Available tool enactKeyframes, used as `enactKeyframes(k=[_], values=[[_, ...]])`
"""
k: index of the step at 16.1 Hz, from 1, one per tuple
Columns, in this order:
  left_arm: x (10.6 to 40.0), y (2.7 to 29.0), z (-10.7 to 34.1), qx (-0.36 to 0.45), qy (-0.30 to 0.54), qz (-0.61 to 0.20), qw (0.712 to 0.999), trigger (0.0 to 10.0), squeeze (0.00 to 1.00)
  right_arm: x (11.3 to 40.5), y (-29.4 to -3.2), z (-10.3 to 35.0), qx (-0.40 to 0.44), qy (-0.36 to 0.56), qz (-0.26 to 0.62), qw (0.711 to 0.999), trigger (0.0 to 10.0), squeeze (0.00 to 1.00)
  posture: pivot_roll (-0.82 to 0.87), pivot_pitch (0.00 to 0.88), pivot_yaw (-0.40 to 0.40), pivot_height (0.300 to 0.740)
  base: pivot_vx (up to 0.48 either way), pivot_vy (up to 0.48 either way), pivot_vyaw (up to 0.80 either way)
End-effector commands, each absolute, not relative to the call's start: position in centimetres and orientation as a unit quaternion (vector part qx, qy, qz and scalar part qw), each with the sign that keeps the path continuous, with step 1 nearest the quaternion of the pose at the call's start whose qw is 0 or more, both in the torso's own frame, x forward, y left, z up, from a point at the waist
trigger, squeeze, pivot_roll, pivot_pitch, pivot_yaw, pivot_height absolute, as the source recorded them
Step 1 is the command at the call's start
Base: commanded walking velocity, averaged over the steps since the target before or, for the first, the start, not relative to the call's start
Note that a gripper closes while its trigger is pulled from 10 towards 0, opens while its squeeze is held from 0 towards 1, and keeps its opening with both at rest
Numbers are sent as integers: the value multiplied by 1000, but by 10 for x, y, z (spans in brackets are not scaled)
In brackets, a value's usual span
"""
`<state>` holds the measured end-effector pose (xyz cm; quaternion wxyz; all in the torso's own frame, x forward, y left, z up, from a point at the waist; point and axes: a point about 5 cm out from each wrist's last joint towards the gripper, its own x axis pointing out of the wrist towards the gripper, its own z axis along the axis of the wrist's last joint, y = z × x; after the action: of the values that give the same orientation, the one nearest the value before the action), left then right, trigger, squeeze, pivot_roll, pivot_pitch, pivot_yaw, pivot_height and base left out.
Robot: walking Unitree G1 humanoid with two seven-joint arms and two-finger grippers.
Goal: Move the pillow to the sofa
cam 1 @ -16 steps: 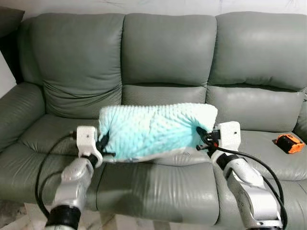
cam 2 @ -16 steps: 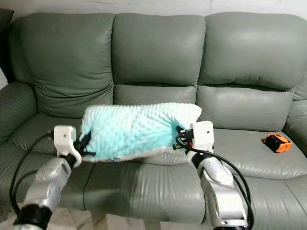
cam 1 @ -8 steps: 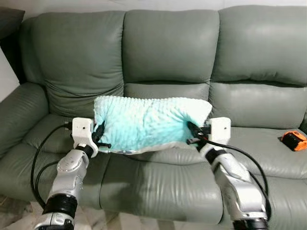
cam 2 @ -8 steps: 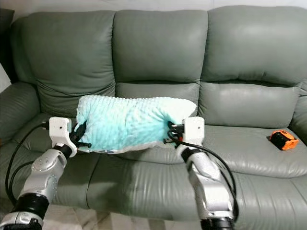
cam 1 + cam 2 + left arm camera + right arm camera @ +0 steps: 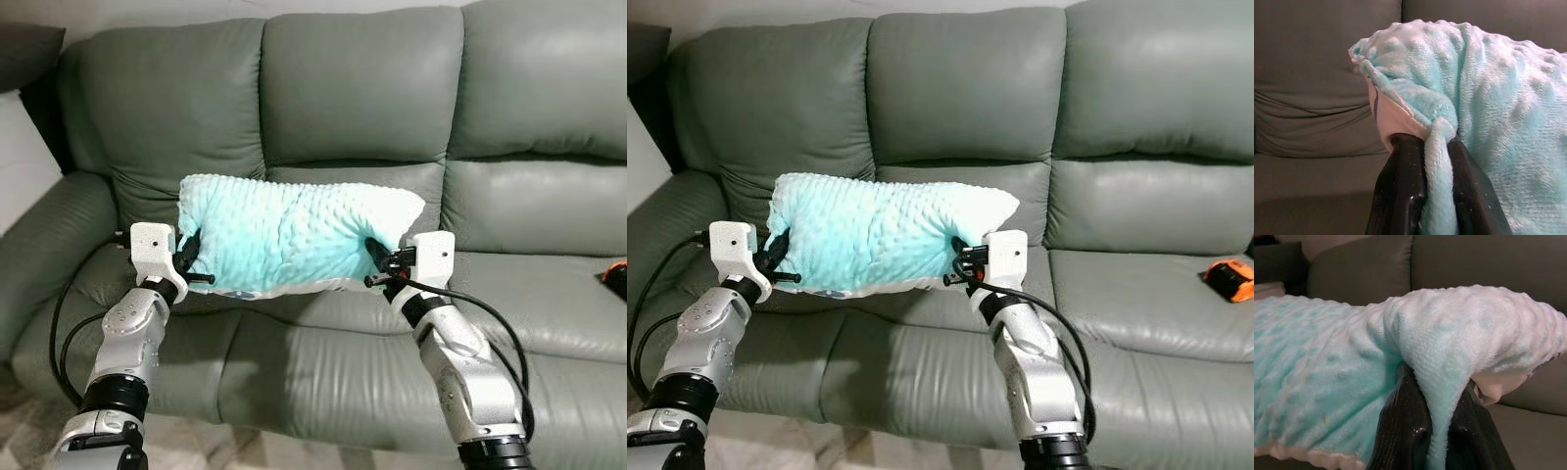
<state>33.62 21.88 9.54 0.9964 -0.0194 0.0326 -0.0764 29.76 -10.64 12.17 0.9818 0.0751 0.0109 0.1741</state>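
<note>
Head views: the pale turquoise dimpled plush pillow [image 5: 294,235] hangs in the air between the two arms, above the seat of the grey-green leather three-seat sofa [image 5: 362,108], over the left and middle cushions and not resting on them. Its long axis runs crosswise, from one arm to the other, parallel to the sofa back. The left gripper [image 5: 186,262] pinches one short end, the right gripper [image 5: 380,264] the other; neither arm is nearer, the load is shared. The seat lies directly below the pillow and the backrest just beyond it, so the release likely calls for a lowering move. A small orange and black object [image 5: 1231,278] sits on the right seat cushion, well apart.

Left wrist view: the black fingers [image 5: 1400,196] are clamped narrow on a fold of plush.

Right wrist view: the black fingers [image 5: 1405,426] likewise grip a bunched fold.

No brand, label or legible writing visible.
</note>
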Motion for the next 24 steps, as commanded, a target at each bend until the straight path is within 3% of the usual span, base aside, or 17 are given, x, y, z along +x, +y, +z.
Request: enactKeyframes(k=[1, 24], values=[[341, 224, 107, -1, 16, -81, 997, 10000, 0, 299, -98, 127, 79, -4, 182, 980, 10000, 0, -107, 0, 157, 740, 0, 0, 0], [346, 230, 114, 21, 8, -95, 995, 10000, 0, 297, -93, 120, 78, -8, 177, 981, 10000, 0, -93, 0, 185, 740, 0, 0, 0]])
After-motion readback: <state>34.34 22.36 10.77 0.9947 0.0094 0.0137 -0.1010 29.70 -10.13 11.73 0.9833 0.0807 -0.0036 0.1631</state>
